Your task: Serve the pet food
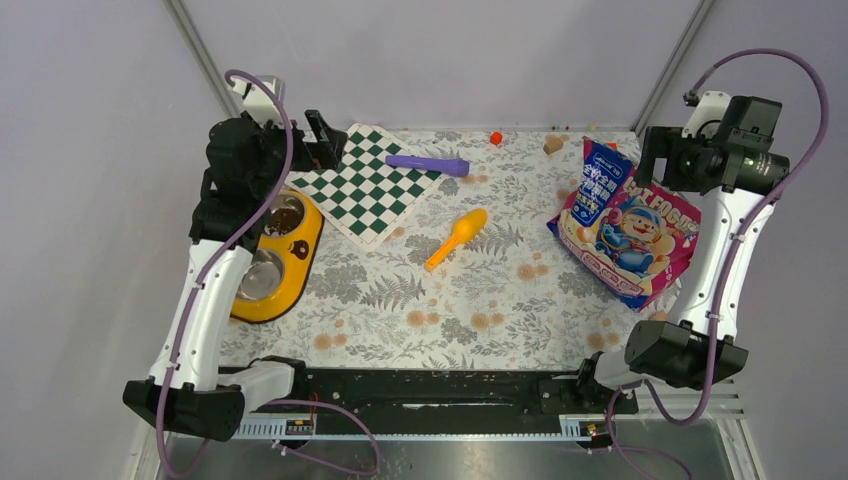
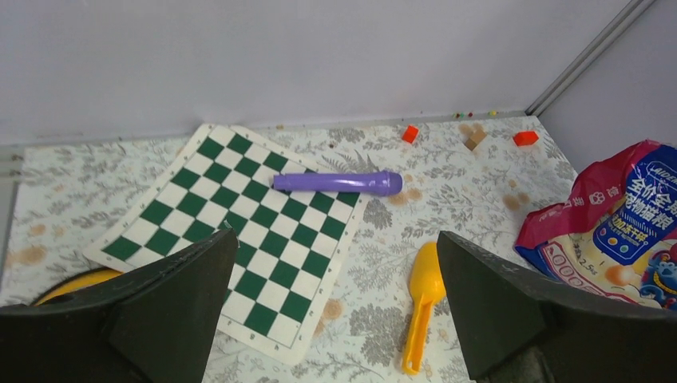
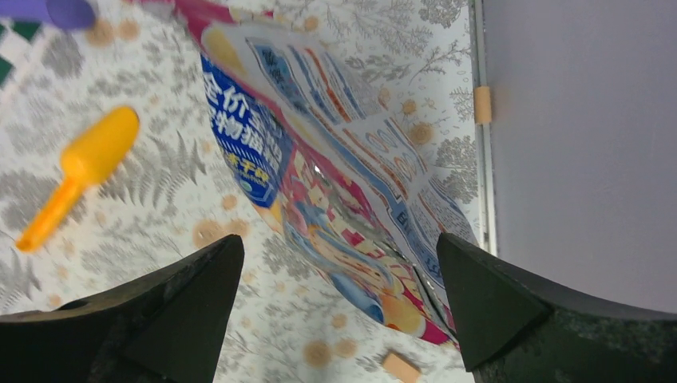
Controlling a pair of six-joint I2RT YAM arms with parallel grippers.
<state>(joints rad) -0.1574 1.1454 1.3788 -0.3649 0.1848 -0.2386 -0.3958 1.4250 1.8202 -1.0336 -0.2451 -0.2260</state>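
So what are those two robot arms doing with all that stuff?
Right now they are not holding anything. The left gripper is open and hovers at the far left, near the checkered mat and the yellow feeder. The right gripper is open too and hangs above the pet food bag, which lies on the right side of the table. The orange scoop lies in the middle, untouched.

I see a purple cylinder [image 1: 427, 164] lying on a green-and-white chessboard mat [image 1: 370, 200], an orange scoop [image 1: 457, 238] nearby, a yellow double-bowl feeder [image 1: 305, 262] leftward
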